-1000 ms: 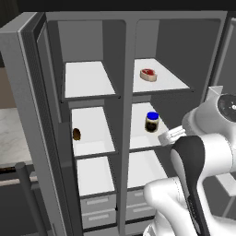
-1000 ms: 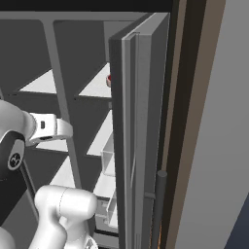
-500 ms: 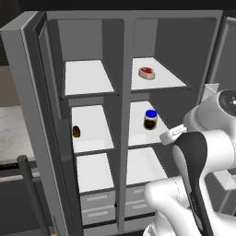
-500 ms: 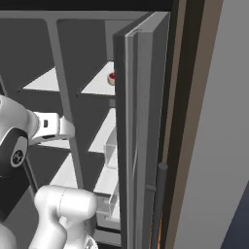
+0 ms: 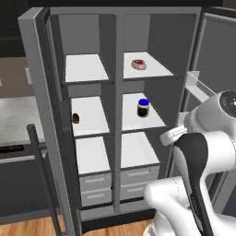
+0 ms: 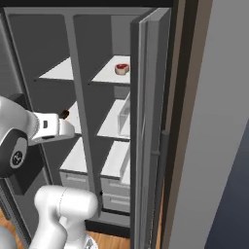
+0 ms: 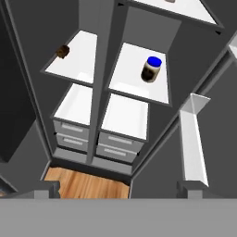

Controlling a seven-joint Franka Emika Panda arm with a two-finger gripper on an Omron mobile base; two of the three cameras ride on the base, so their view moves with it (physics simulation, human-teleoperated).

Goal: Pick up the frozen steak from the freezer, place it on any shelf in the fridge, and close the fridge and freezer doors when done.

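Nearest the cameras is the white arm, lower right of the left base frame and lower left of the right base frame. The gripper [image 7: 118,190] is released, its two dark finger tips standing wide apart at the bottom edge of the hand frame with nothing between them.

Beyond the gripper, both tall grey doors stand open. In the hand frame the drawers [image 7: 115,149] and lower white shelves sit at centre. The blue-lidded jar [image 7: 151,69] is upper right of centre on a middle shelf. The brown lump [image 7: 62,51] is at upper left, in the other half of the unit.

Farthest is the frozen steak [image 5: 139,64], lying flat on the top shelf [image 5: 156,70] of the right-hand compartment, upper centre of the left base frame. In the right base frame the steak [image 6: 122,69] appears upper centre, just left of the open door's edge [image 6: 141,136].

Governing relation: the steak lies above and ahead of the gripper, one shelf above the jar, well apart from the finger tips. It is a squat, rounded slab; no long axis can be determined. Judgement: the hand must be raised and advanced before any grasp.
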